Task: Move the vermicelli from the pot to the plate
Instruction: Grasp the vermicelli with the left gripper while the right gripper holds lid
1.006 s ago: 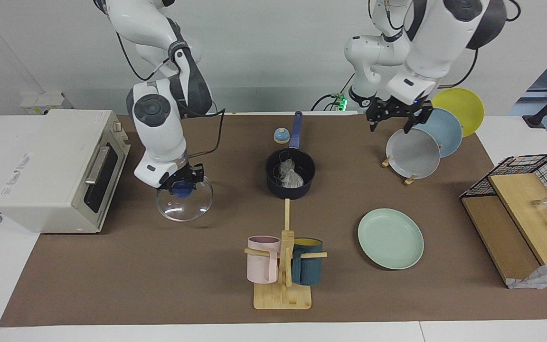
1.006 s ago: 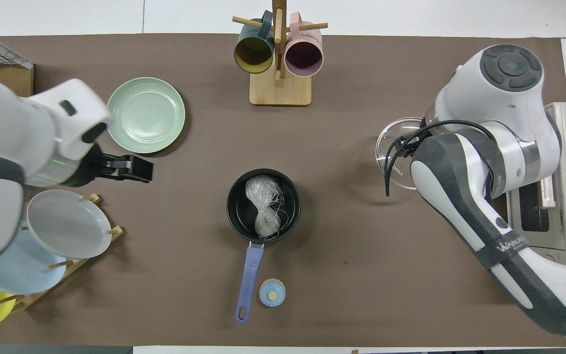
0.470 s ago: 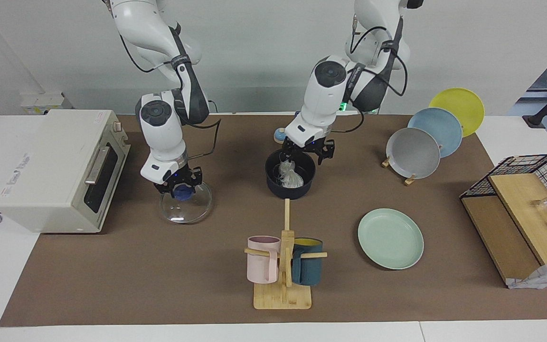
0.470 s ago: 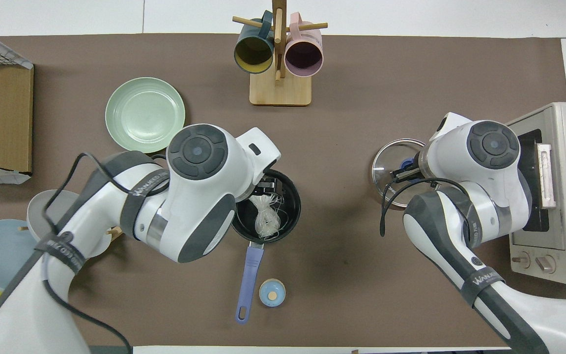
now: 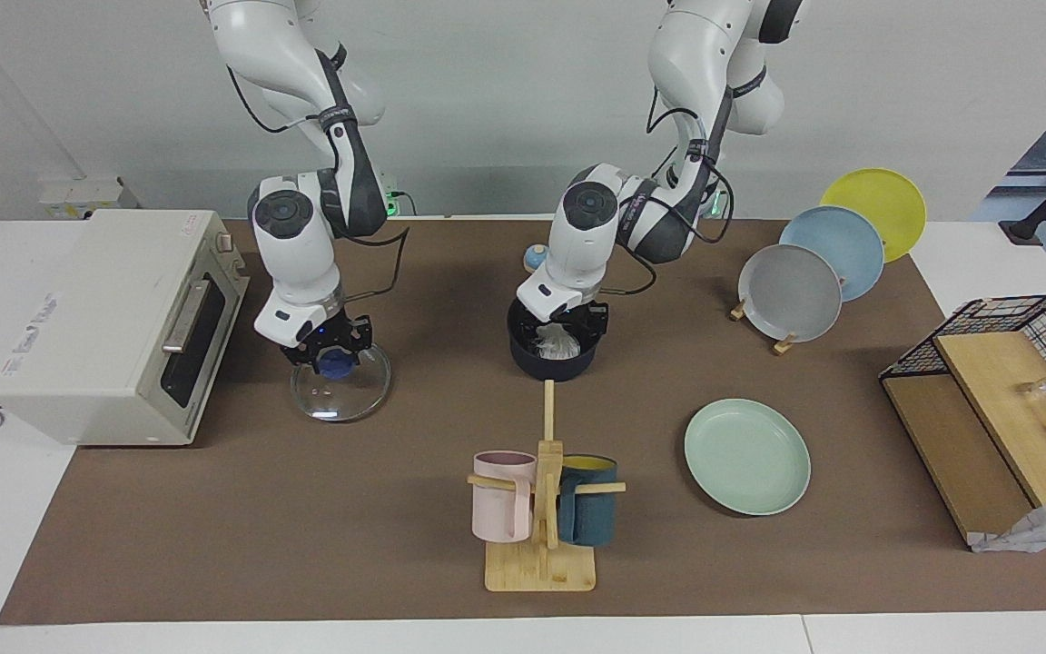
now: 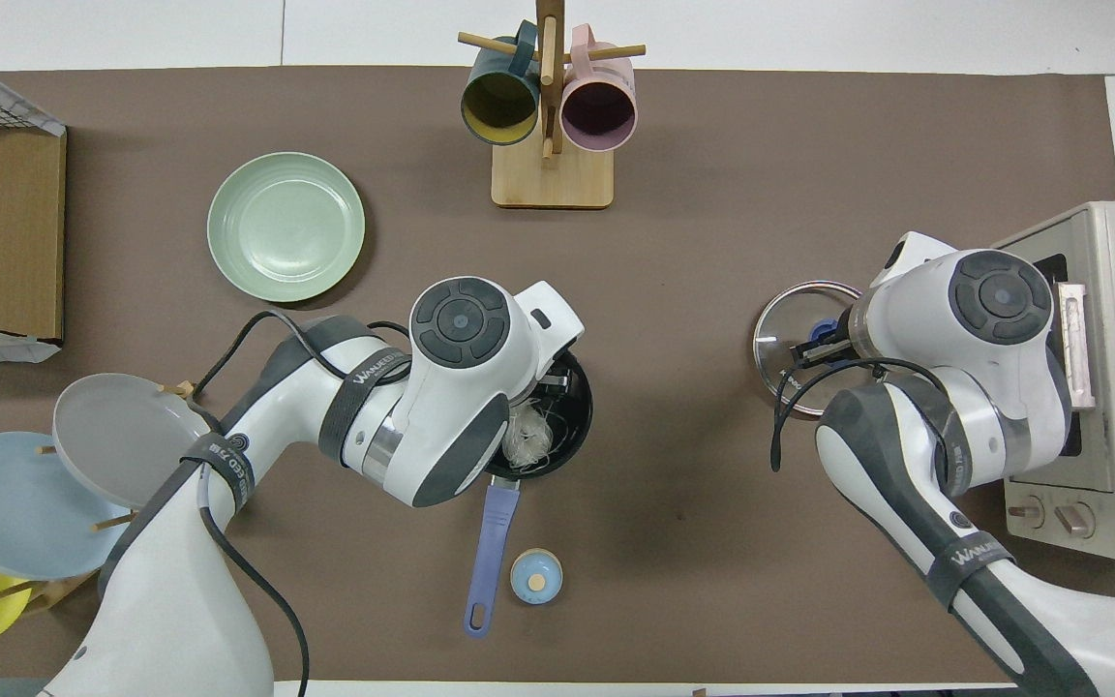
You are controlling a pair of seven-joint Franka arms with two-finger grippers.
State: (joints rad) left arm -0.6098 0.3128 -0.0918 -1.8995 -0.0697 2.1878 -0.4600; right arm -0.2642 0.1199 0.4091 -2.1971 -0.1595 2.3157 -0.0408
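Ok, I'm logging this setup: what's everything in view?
pot: 1, navy, mid-table
vermicelli: 1 tangle, whitish, in pot
plate: 1, mint, farther from the robots than pot, toward left arm's end
glass lid: 1, clear with blue knob, on table beside oven
toaster oven: 1, cream, right arm's end
racked plates: 3, grey, light blue, yellow
mugs: 2, pink, teal, on wooden stand
small round object: 1, blue, beside pot handle
wire basket: 1, black, left arm's end
left arm's jaws: open, down in pot
right arm's jaws: shut on lid knob
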